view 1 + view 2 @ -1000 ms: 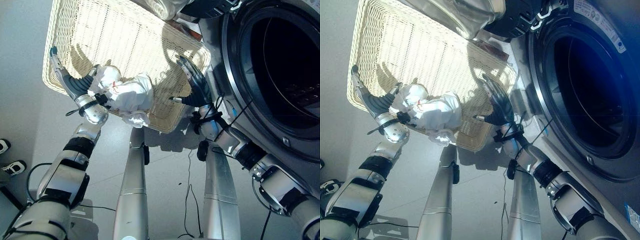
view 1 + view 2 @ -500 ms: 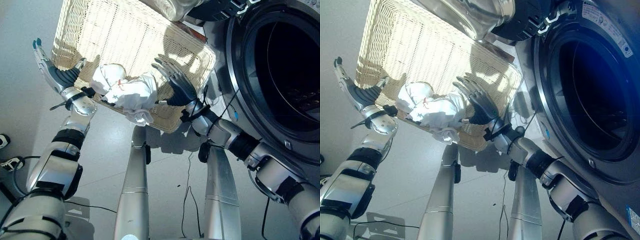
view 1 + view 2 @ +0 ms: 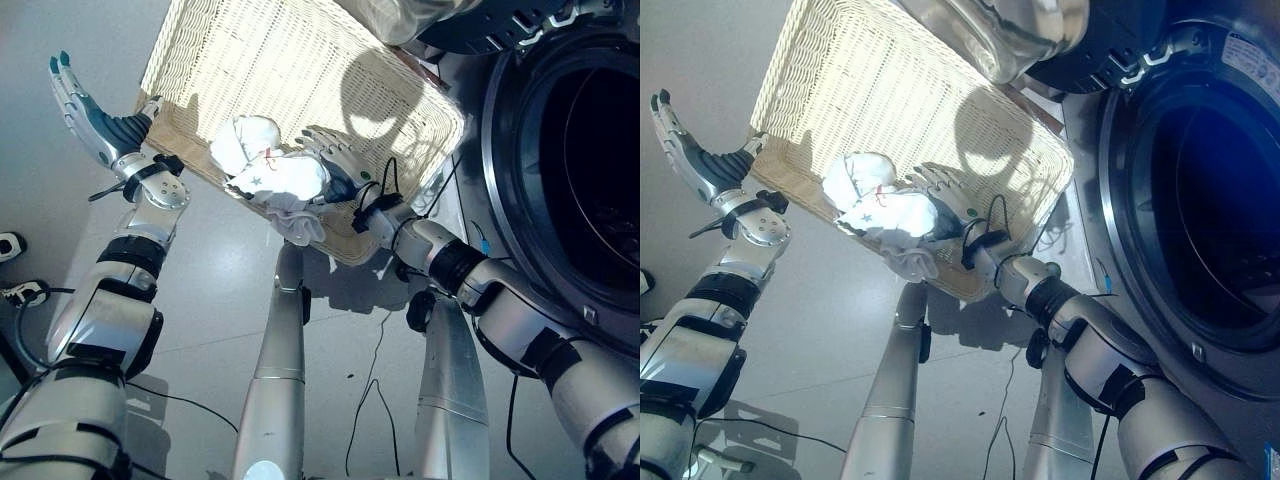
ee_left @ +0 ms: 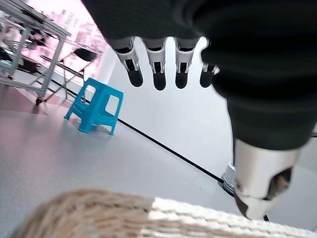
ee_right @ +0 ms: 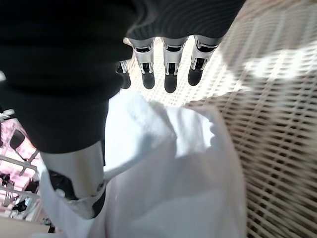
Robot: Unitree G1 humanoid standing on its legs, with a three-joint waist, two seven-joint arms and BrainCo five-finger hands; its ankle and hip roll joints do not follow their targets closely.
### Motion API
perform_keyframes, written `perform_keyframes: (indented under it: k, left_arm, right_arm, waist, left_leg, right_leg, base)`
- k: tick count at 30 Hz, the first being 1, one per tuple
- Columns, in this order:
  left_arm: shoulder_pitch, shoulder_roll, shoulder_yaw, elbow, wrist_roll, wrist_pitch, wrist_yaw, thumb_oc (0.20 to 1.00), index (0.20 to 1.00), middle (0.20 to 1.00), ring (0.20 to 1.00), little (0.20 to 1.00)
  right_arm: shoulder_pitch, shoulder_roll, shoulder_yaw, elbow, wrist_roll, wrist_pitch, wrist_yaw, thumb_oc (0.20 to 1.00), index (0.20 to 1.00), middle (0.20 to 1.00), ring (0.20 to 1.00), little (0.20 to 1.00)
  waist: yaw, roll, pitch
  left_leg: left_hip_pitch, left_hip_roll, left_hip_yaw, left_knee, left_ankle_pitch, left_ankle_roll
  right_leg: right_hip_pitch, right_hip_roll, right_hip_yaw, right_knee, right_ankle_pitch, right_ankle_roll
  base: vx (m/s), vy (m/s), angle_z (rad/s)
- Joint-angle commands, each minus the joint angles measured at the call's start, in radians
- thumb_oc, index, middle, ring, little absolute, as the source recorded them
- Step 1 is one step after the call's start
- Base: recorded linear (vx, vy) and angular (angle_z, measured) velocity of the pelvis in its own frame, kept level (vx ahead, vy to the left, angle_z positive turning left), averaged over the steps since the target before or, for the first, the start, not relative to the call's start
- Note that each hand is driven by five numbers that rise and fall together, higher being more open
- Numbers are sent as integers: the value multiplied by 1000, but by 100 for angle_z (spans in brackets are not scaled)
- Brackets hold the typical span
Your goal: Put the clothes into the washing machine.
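Resting on crumpled white cloth [image 3: 275, 175] in woven wicker basket [image 3: 300, 60], right hand [image 3: 335, 170] fingers straight, left hand [image 3: 85, 110] fingers wide.

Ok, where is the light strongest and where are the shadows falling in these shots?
In the left eye view, sunlight floods the wicker basket, with a rounded shadow on its weave and the washing machine drum dark. In the right wrist view, the white clothes are brightly lit below the right hand. In the left wrist view, the left hand shows dark against a pale wall.

white clothes [image 3: 272, 172] bunched (basket rim), washer [image 3: 575, 180] open
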Motion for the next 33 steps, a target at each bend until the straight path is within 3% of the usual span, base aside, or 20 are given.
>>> perform_keyframes:
  k: [1, 18, 23, 24, 25, 26, 27, 33]
  left_arm:
    - [-55, -44, 33, -26, -17, -57, 60, 1000, 1000, 1000, 1000, 1000]
    - [16, -127, 22, -387, 147, -218, 95, 1000, 1000, 1000, 1000, 1000]
    - [46, -136, 29, -456, 172, -238, 75, 1000, 1000, 1000, 1000, 1000]
    - [48, -136, 30, -465, 175, -239, 72, 1000, 1000, 1000, 1000, 1000]
    - [48, -135, 30, -469, 176, -240, 69, 1000, 1000, 1000, 1000, 1000]
    - [49, -138, 28, -476, 180, -237, 68, 1000, 1000, 1000, 1000, 1000]
    - [50, -137, 27, -480, 179, -237, 68, 1000, 1000, 1000, 1000, 1000]
    - [52, -128, 14, -510, 162, -255, 67, 1000, 1000, 1000, 1000, 1000]
  right_arm:
    - [-55, 58, 30, 37, 19, 13, 27, 1000, 1000, 1000, 1000, 1000]
    - [-135, 127, -17, 94, -32, 89, 110, 1000, 1000, 1000, 1000, 1000]
    - [-135, 140, -21, 132, -60, 111, 141, 1000, 1000, 1000, 1000, 1000]
    - [-136, 141, -20, 141, -66, 118, 155, 818, 818, 818, 818, 818]
    - [-136, 143, -20, 148, -71, 126, 167, 576, 576, 576, 576, 576]
    - [-137, 146, -15, 163, -81, 145, 184, 282, 282, 282, 282, 282]
    - [-136, 146, -12, 169, -86, 149, 187, 200, 200, 200, 200, 200]
    - [-149, 127, 30, 238, -142, 242, 236, 200, 200, 200, 200, 200]
  waist:
    - [11, 113, -8]
    - [102, 147, -8]
    - [122, 158, -8]
    - [125, 159, -8]
    - [127, 160, -8]
    - [130, 160, -8]
    - [132, 161, -8]
    - [145, 167, -8]
  left_leg:
    - [-65, -118, 22, 117, -54, 115]
    - [-120, -156, -48, 117, -34, 126]
    - [-129, -164, -60, 115, -32, 127]
    - [-129, -165, -62, 114, -31, 127]
    - [-130, -165, -63, 114, -31, 127]
    - [-131, -165, -64, 115, -31, 127]
    - [-130, -165, -65, 114, -30, 126]
    - [-127, -165, -74, 102, -27, 124]
  right_leg:
    - [78, 44, -75, -261, 187, 45]
    - [37, 8, -115, -244, 208, 61]
    - [28, -1, -121, -234, 209, 66]
    - [27, -3, -122, -234, 209, 68]
    - [27, -4, -123, -234, 210, 68]
    - [27, -6, -124, -233, 210, 70]
    - [27, -7, -125, -232, 210, 71]
    - [32, -21, -134, -243, 219, 81]
  base:
    - [20, 15, 10]
    - [15, 10, 8]
    - [12, 1, 2]
    - [15, -2, 4]
    - [13, -3, 8]
    - [10, -3, 7]
    - [10, -4, 8]
    - [4, -3, 2]
